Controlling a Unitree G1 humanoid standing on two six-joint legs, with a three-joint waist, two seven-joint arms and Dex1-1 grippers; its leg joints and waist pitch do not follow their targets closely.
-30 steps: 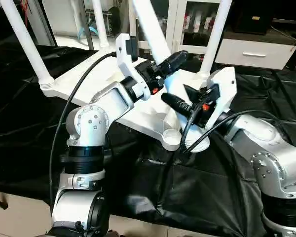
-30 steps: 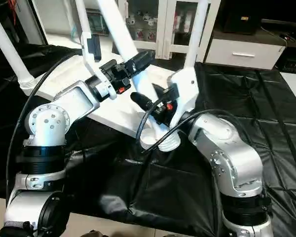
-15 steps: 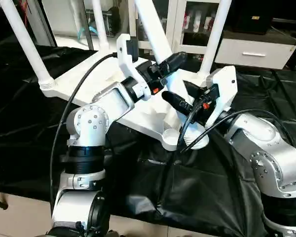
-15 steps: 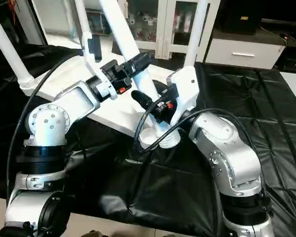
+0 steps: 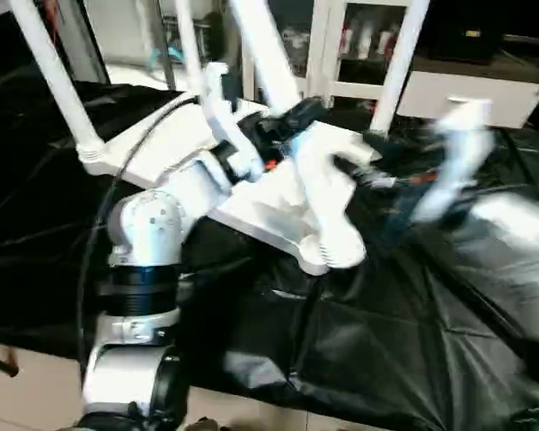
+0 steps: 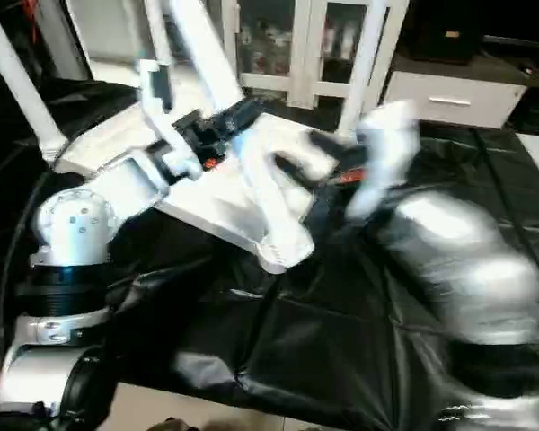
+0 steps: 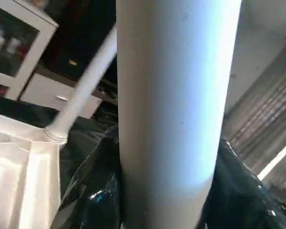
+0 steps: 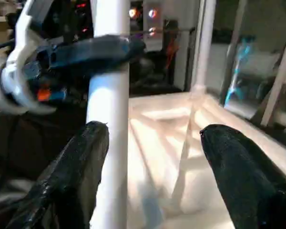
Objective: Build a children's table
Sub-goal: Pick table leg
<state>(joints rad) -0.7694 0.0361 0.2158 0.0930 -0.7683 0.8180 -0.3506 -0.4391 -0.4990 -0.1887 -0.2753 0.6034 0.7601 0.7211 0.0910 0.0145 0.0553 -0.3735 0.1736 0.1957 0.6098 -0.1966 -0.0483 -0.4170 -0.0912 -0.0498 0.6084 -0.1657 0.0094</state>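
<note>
The tabletop [image 5: 278, 202] lies upside down on the black sheet [image 5: 404, 332], ribbed underside up, its near corner at the robot's side. Three legs stand in corner sockets: one at the far left corner [image 5: 58, 85], one at the back [image 5: 190, 45], one at the far right [image 5: 397, 63]. The fourth leg [image 5: 310, 171] leans steeply, its wide foot [image 5: 334, 253] at the near corner socket; its thread is not engaged, and whether it is resting on the socket cannot be told from these views.

The left gripper [image 5: 287, 121] is clamped around the upper shaft of the fourth leg; the left wrist view shows the tube [image 7: 176, 105] running straight up between its fingers. The right gripper [image 8: 155, 157] stands with its two black fingers [image 8: 83, 162] apart, the leg [image 8: 109, 119] passing just beside one of them with no contact visible. In the head views the right arm [image 5: 458, 166] is smeared by motion, to the right of the leg.

Judged risks:
- The leg is well off upright. If turned in this attitude it is likely to cross-thread or jump out of the socket.
- Only one gripper holds the leg, high on the shaft. A slip there would let the leg drop and topple onto the sheet.
- The fast-moving right arm could strike the leaning leg or the far right leg, shifting the tabletop on the slack sheet.
</note>
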